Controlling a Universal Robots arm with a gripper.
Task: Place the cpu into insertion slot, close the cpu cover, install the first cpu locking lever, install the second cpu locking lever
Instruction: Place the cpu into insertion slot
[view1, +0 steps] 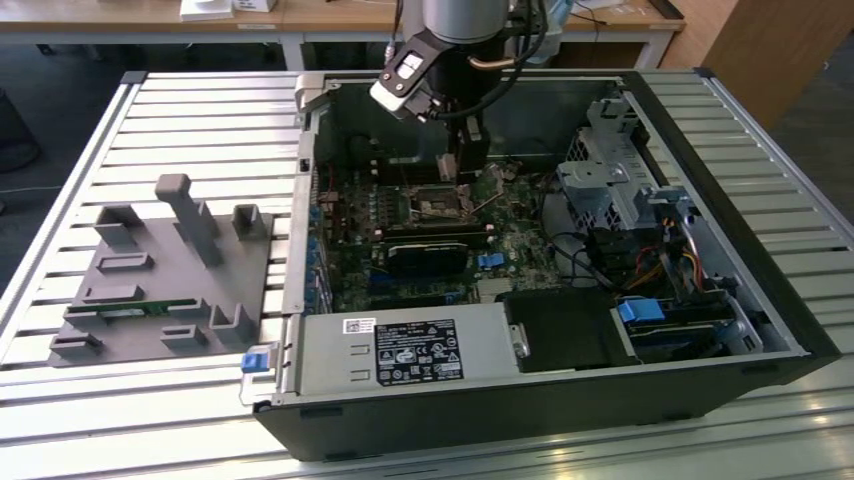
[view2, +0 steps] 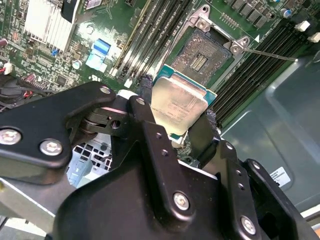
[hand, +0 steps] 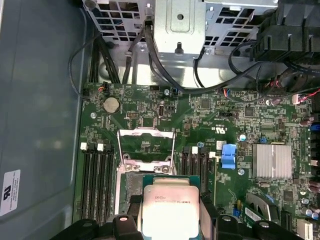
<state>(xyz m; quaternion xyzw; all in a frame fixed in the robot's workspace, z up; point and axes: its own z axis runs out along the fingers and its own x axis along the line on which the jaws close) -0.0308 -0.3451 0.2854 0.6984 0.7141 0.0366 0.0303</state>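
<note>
Fingers clamped on opposite edges of the cpu, which is held just over the insertion slot, upper centre in the exterior view, unseated. cpu cover open. Judgement: level the chip, square its corners to the socket, lower without pressing.

The black claw's links carry silver screws, and the grey arm bears black cables.
</note>
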